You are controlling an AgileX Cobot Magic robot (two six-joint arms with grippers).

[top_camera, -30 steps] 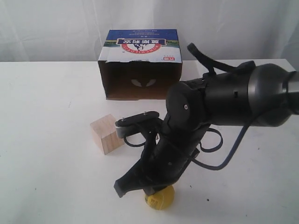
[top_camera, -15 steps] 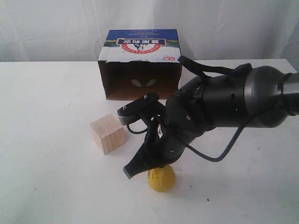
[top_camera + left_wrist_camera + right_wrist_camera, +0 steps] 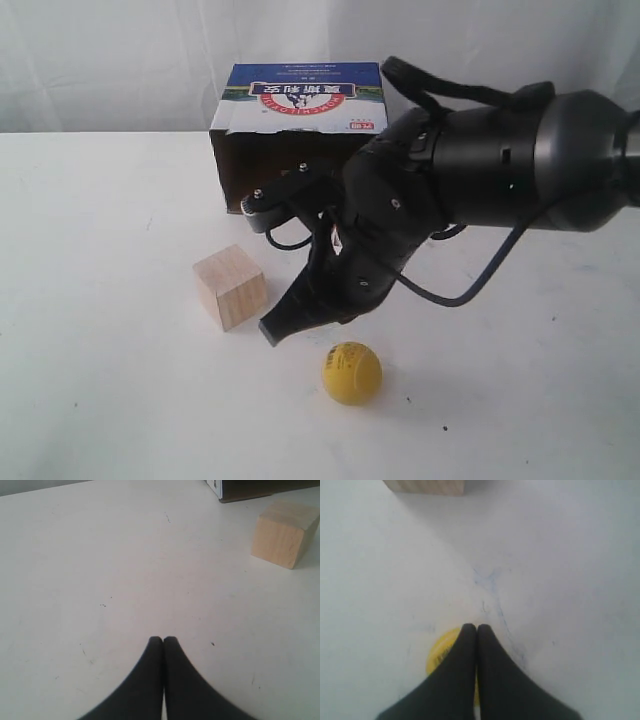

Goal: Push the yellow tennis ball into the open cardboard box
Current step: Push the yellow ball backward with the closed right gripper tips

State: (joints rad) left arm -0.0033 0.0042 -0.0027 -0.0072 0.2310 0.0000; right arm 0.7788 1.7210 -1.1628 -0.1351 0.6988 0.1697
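Setting: a white tabletop (image 3: pixel 100 400) in front of a pale draped curtain (image 3: pixel 120 60).
Exterior view, box: an open brown cardboard box (image 3: pixel 300 100) with a blue and white printed top panel stands at the back of the table. Its dark opening faces the camera.
Exterior view, ball: a small yellow fuzzy tennis ball (image 3: pixel 351 373) sits on the table near the front edge of the picture, well apart from the box.
Exterior view, cube: a pale wooden cube (image 3: pixel 231 287) rests to the left, between the ball and the box.
Exterior view, right arm: a bulky black robot arm (image 3: pixel 480 170) reaches in from the right and partly covers the box opening.
Exterior view, right gripper: the right gripper (image 3: pixel 272 331) points down and to the left. Its tip hangs near the ball, apart from it and just beside the cube.
Left wrist view: the left gripper (image 3: pixel 163 640) has its two black fingers pressed together over bare table. The cube (image 3: pixel 284 540) and one corner of the box (image 3: pixel 250 487) lie beyond it.
Right wrist view: the right gripper (image 3: pixel 476 627) also has its fingers pressed together, holding nothing. The ball (image 3: pixel 440 655) shows partly behind them, and an edge of the cube (image 3: pixel 427 486) lies farther off.
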